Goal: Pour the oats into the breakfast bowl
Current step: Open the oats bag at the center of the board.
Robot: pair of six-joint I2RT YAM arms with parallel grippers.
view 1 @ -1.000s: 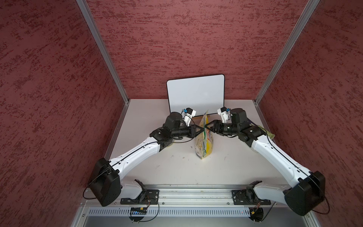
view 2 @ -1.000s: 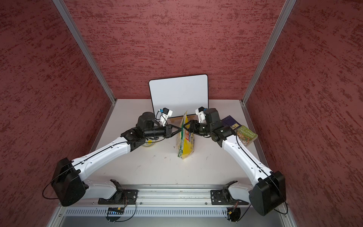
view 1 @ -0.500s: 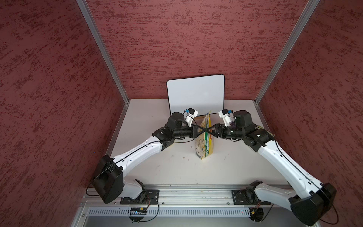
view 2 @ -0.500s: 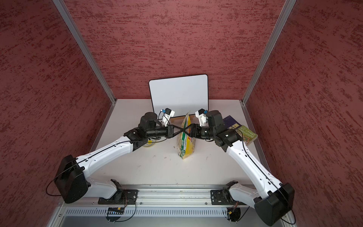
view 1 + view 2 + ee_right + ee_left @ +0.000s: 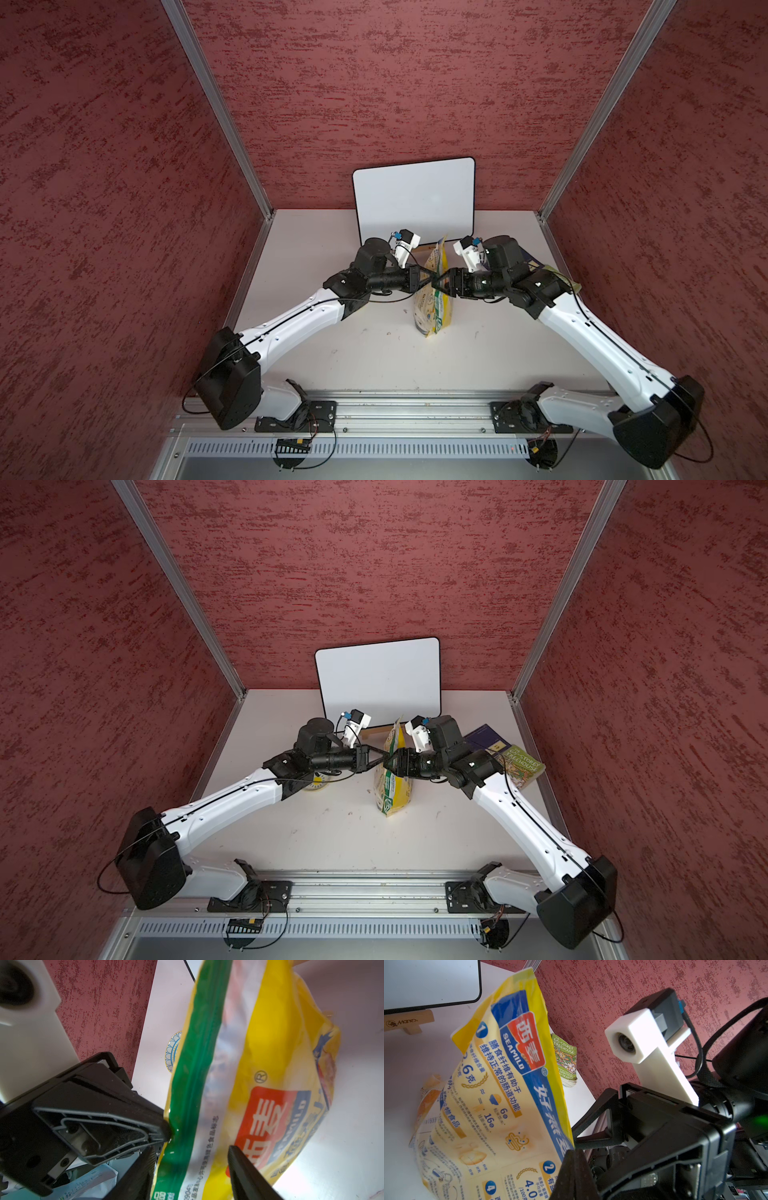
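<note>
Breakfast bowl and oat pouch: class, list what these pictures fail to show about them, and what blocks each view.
- The breakfast bowl: the right wrist view shows only a rim sliver; the pouch covers the rest.
- In both top views the left arm covers nearly all of it.
- The oats: no view shows them; they are inside the pouch.

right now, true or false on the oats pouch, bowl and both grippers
1. The oats pouch stands upright on the table. True.
2. The left gripper is open, clear of the pouch. False: it is shut on the pouch's green top strip.
3. The right gripper is open, jaws either side of the pouch's top. True.
4. The breakfast bowl sits beside the book. False: the bowl is on the robot's left of the pouch, the book on its right.
</note>
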